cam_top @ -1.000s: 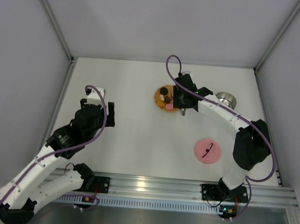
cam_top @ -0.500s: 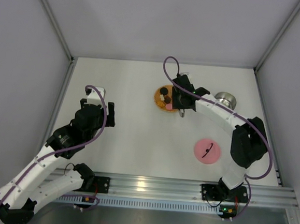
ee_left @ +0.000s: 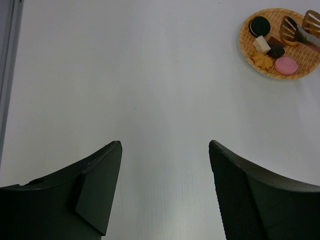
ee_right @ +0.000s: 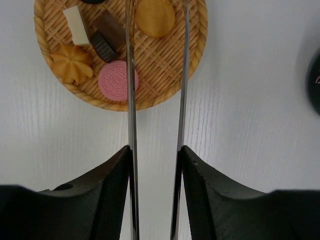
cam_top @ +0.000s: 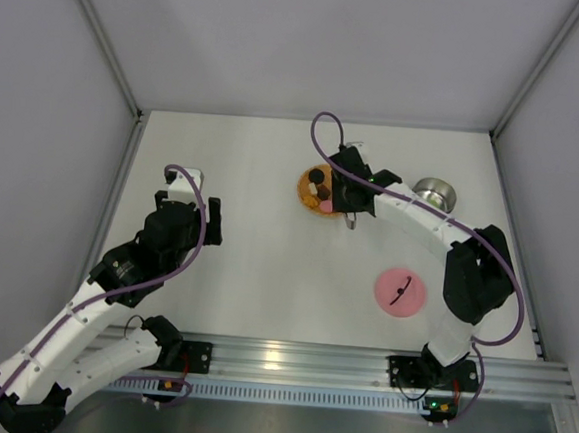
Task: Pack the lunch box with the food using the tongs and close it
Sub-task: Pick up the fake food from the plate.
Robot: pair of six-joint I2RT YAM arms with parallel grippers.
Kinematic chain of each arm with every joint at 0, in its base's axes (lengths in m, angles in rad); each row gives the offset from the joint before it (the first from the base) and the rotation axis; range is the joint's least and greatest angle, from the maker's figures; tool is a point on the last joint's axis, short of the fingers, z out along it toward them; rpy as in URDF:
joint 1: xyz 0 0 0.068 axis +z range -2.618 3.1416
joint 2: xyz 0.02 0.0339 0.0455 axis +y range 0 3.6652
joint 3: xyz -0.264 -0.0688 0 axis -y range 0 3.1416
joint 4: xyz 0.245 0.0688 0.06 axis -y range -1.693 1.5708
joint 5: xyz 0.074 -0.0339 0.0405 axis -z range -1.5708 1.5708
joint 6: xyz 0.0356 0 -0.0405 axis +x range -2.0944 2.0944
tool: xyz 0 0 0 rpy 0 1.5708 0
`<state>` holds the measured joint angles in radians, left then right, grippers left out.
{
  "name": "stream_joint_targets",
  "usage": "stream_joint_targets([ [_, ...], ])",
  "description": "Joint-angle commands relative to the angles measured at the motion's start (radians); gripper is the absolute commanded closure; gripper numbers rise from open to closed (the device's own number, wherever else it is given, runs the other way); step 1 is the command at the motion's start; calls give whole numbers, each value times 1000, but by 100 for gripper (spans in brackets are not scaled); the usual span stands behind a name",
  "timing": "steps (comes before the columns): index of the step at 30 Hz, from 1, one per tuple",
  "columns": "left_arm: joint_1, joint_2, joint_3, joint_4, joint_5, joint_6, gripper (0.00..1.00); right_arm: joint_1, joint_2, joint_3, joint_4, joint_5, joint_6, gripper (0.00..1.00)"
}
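Grips the tongs (ee_right: pixel 131 100) in the right gripper (ee_right: pixel 156 190), jaws drawn narrow and pressing on both thin arms from outside. Points the tips over the woven mat (ee_right: pixel 165 62), with a yellow cookie (ee_right: pixel 155 17) lying between the two arms near the tips. Shows the food (ee_right: pixel 118 81) all on the mat: a pink cookie with the left tong arm crossing over its edge, a dark brown piece, a white block, an orange flower-shaped biscuit. Cannot tell whether the tongs touch any piece. Finds the lunch box (cam_top: pixel 436 194) to the right of the mat, near but apart, with the right arm (cam_top: pixel 420 215) lying between the two. Has the pink lid (cam_top: pixel 401 291) flat on the table (cam_top: pixel 263 174), nearer to the bases, well apart from the box. Holds the left gripper (ee_left: pixel 165 145) wide with nothing between the fingers, above bare table, well apart from the mat.
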<state>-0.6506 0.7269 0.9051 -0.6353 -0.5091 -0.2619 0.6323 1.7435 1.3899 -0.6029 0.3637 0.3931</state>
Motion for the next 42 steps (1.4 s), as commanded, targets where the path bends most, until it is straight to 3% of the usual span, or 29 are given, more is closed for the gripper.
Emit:
stream_joint_targets([
  [1,0,-7,-9,34,-3,6,25,20,-33,40,-24,37,-14,57],
  [28,2,-9,-9,32,-3,6,25,30,-21,49,-58,14,-40,59],
  [36,0,-9,-9,33,-3,6,25,32,-27,57,-63,17,-39,74],
  [42,0,-7,-8,34,-2,6,25,30,-61,63,-77,32,-39,75],
])
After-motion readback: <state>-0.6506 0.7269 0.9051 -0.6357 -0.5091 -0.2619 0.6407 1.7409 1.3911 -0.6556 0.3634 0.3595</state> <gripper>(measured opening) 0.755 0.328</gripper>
